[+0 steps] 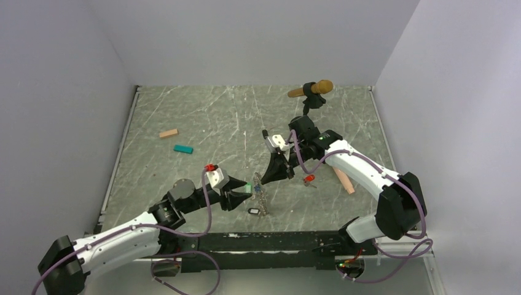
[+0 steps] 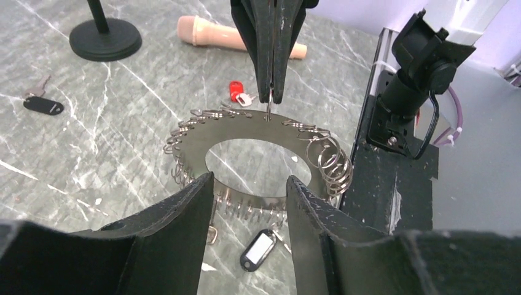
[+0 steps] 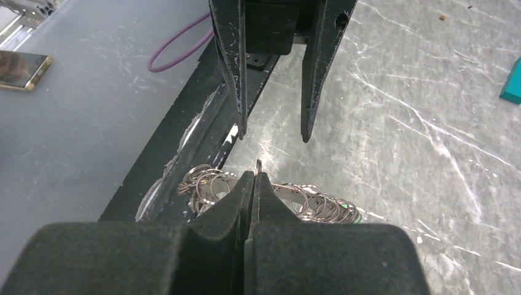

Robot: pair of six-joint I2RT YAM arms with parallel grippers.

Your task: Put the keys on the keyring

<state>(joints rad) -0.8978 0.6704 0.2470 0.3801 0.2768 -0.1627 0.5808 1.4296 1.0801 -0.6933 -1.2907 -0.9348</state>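
The keyring [image 1: 261,196] is a flat metal ring [image 2: 193,144] edged with several small split rings [image 3: 319,203]. It hangs off the table. My right gripper [image 1: 262,179] is shut on a small split ring at its top edge, as seen in the left wrist view [image 2: 270,98] and in its own view [image 3: 257,175]. My left gripper [image 1: 247,192] is open, its fingers either side of the ring's lower edge [image 2: 249,181], and is also seen in the right wrist view [image 3: 273,135]. A red-tagged key [image 1: 309,179] [image 2: 236,92] and a black-tagged key [image 1: 252,211] [image 2: 258,249] lie on the table.
A second black-tagged key [image 2: 43,106] lies near the black stand base [image 2: 104,40]. The microphone on its stand [image 1: 310,91] is at the back. A pink cylinder [image 1: 344,180] lies to the right. Tan [image 1: 168,133] and teal [image 1: 182,149] blocks are at the left. The black front rail [image 1: 276,243] is close.
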